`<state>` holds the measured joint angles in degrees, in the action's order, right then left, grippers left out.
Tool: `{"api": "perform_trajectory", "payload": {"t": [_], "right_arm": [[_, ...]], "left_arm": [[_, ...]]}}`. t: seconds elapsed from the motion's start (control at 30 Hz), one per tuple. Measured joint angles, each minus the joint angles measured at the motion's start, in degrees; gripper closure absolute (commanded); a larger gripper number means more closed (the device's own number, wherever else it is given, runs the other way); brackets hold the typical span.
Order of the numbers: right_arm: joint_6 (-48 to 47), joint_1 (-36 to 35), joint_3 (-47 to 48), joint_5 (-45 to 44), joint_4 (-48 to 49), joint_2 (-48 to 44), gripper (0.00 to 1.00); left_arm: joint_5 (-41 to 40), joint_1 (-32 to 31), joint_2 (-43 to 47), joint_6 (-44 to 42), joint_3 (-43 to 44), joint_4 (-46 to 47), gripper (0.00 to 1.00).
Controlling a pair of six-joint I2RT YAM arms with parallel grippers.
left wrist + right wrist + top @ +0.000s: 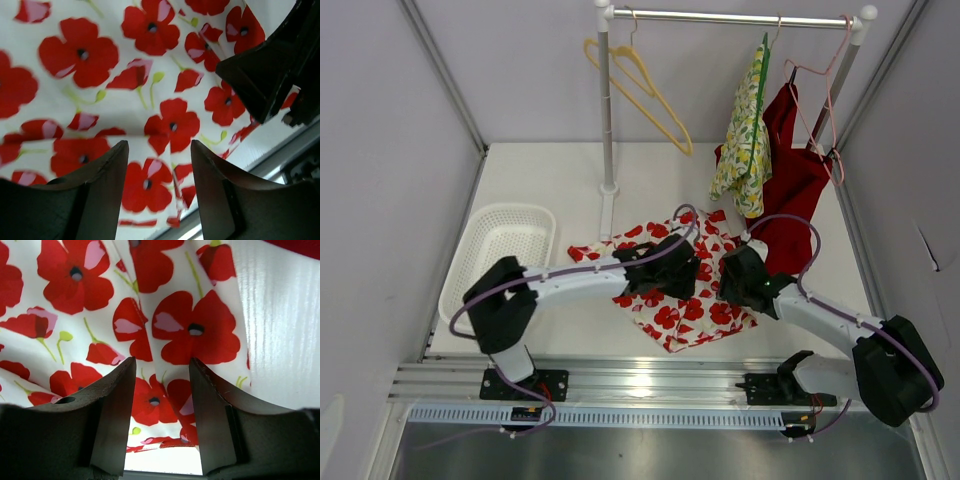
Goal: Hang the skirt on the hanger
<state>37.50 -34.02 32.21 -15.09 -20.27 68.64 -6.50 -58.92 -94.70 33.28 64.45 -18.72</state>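
The skirt, white with red poppies, lies spread on the table near the front middle. It fills the left wrist view and the right wrist view. My left gripper hovers over the skirt's middle, open, with only fabric below between its fingers. My right gripper is over the skirt's right edge, open and empty. An empty yellow hanger hangs on the rail at the back left.
A white basket sits at the left. A yellow floral garment and a red garment hang on the rail at the right, with a pink hanger. The rack's post stands behind the skirt.
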Motion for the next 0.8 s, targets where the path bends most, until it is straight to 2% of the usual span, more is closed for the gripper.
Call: {"api": "perform_trajectory", "payload": {"t": [0.2, 0.5, 0.6, 0.8], "right_arm": [[-0.1, 1.3, 0.0, 0.5, -0.5, -0.9, 0.47], [-0.1, 3.5, -0.1, 1.9, -0.4, -1.6, 0.47], [-0.3, 3.6, -0.1, 2.2, -0.3, -1.6, 0.47], [-0.3, 4.2, -0.9, 2.6, 0.0, -1.8, 0.46]], "left_arm": [[-1.0, -1.7, -9.6, -0.4, 6.0, -3.0, 0.42], [-2.7, -3.1, -13.9, -0.8, 7.9, -7.4, 0.48], [-3.5, -3.8, -14.1, -1.0, 8.2, -8.5, 0.53], [-6.7, -5.1, -14.1, -1.8, 8.5, -11.3, 0.78]]}}
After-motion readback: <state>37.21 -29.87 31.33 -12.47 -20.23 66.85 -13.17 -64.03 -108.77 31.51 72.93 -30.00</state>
